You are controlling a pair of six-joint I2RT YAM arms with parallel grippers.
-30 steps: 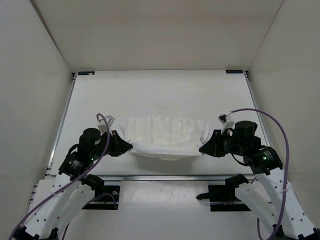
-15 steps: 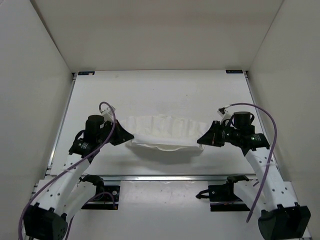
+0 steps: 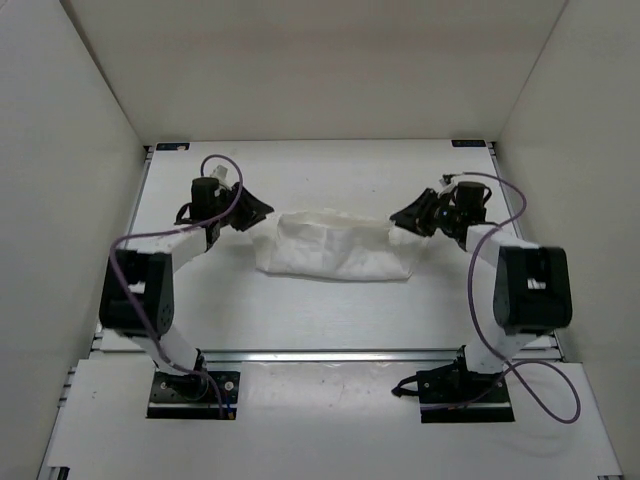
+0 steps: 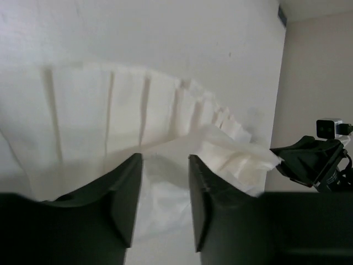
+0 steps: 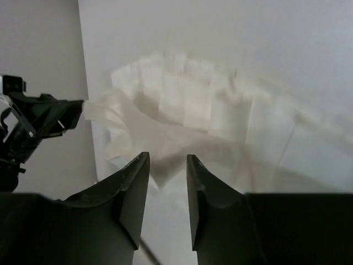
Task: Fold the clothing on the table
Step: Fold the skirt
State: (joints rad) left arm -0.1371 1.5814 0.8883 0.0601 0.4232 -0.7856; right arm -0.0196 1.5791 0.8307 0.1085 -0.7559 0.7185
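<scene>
1. The clothing lay across the middle of the table and barred a straight left-to-right pass there.
2. The left gripper and right gripper stood just beside its far corners.
3. The left arm and right arm filled the side strips.
4. Bare table lay open on the far and near sides of the clothing.

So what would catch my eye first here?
The white, wrinkled clothing with faint pleat-like stripes lies in a band across the middle of the white table. Black grippers flank it: the left gripper at its left end and the right gripper at its right end, both with jaws apart.
</scene>
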